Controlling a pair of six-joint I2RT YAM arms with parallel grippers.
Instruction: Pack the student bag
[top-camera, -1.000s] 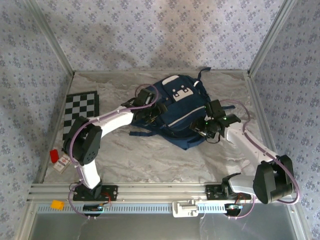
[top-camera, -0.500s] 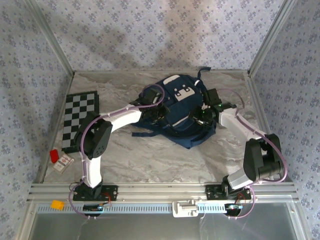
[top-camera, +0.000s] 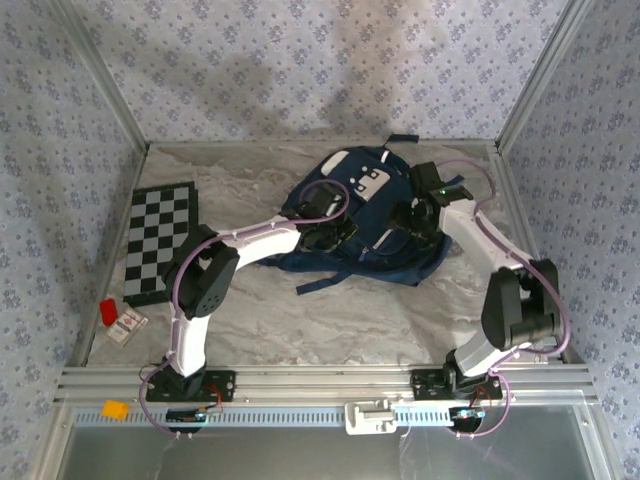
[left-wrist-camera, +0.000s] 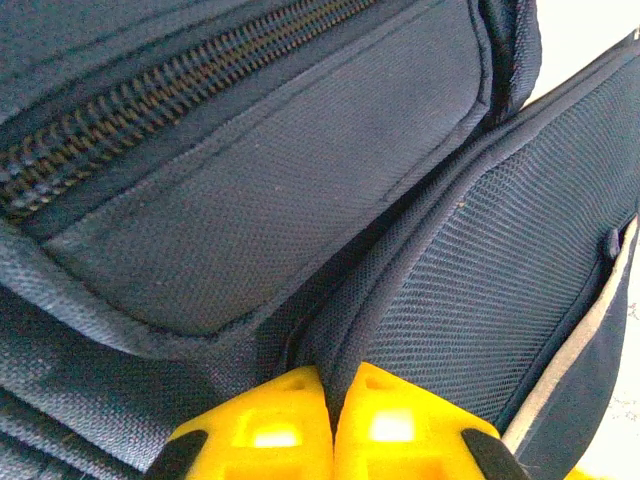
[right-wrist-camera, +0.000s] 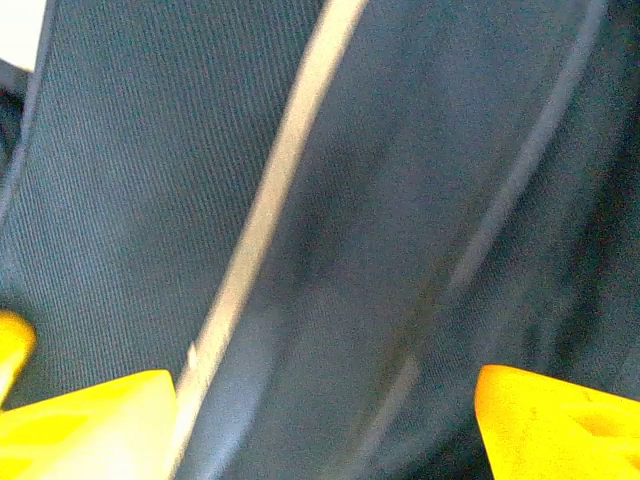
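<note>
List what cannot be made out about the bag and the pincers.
Top view: left arm and right arm hide the opening of the student bag.
Left wrist view: bottom edge cuts off the shut left pincer; whether it pinches fabric is unclear.
Right wrist view: blur hides which bag part the open right pincer faces.
Top view: the red item below the checkerboard is too small to name.

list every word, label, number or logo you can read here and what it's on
No text here can be read.
On the navy blue fabric backpack: dark marks on its white front flap, too small to read as letters.
On the small white packet with red print: print too small to read.
On the black and white checkered board: squares, no writing seen.
In the wrist views: blue fabric and a zip, no label.
</note>
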